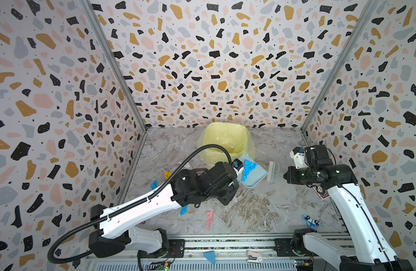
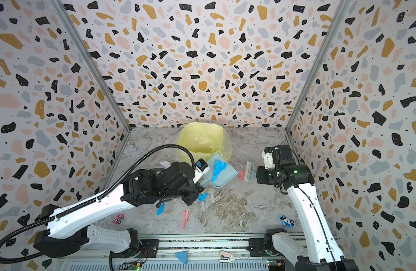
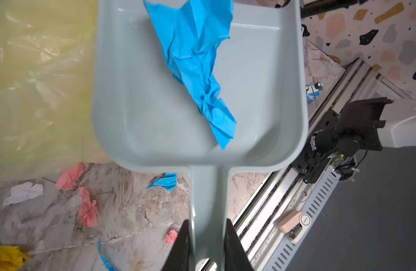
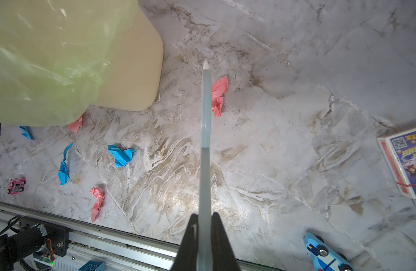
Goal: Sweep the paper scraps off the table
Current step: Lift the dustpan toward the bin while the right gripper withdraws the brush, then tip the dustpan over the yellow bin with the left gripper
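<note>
beside the yellow bag-lined bin (image 1: 222,125), the left gripper (image 3: 207,244) clamps the handle of a pale grey plastic dustpan (image 3: 155,117) carrying one crumpled bright blue paper scrap (image 3: 197,58). the right gripper (image 4: 204,234) pinches a slim grey brush (image 4: 206,117) next to a pink scrap (image 4: 218,93); other paper scraps (image 4: 121,156) dot the marble-patterned table (image 4: 296,93). likely best: keep the pan level until its lip clears the bin's rim, then tip slowly.

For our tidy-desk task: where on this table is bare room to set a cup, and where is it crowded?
Bare: the table between dustpan, card box, toy car and front rail; the back right corner beside the bin. Crowded: the left, where paper scraps lie.
</note>
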Robot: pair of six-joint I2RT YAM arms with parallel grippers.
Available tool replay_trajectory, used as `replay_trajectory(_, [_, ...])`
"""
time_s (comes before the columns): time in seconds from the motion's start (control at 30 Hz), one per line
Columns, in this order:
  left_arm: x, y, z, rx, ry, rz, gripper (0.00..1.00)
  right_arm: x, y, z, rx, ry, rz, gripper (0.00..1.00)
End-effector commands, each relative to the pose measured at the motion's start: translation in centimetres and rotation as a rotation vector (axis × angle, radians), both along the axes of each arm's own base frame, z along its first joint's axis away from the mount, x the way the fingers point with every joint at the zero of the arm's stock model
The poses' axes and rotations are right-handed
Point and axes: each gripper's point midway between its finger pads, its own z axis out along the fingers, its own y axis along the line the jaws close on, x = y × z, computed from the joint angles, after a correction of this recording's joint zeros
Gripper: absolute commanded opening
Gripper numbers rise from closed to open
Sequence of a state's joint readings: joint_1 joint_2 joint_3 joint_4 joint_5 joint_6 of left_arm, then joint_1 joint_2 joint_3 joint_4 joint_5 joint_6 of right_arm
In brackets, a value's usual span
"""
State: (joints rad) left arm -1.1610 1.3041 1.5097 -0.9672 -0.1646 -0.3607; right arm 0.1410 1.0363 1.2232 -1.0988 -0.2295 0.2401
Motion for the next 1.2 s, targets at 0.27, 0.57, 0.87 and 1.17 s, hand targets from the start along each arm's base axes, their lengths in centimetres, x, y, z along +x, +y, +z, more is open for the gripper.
replay_trajectory(0.27, [4.8,6.7,3.6,-0.02,-0.016,0.285,0.0,1.2,0.1,1.7,0.024,-0.059,0.03,0.0])
replay_trajectory(0.57, [8.6,11.9,4.0,0.063,-0.058,0.454,0.0,1.7,-0.2,1.7,0.028,-0.061,0.033,0.0])
replay_trajectory(0.87, [11.2,13.1,3.6,0.184,-0.093,0.458,0.0,2.1,-0.1,1.5,0.049,-0.064,0.031,0.0])
replay_trajectory(1.17, [13.2,14.1,4.6,0.294,-0.195,0.476,0.0,2.2,0.2,0.9,0.066,-0.048,0.032,0.0])
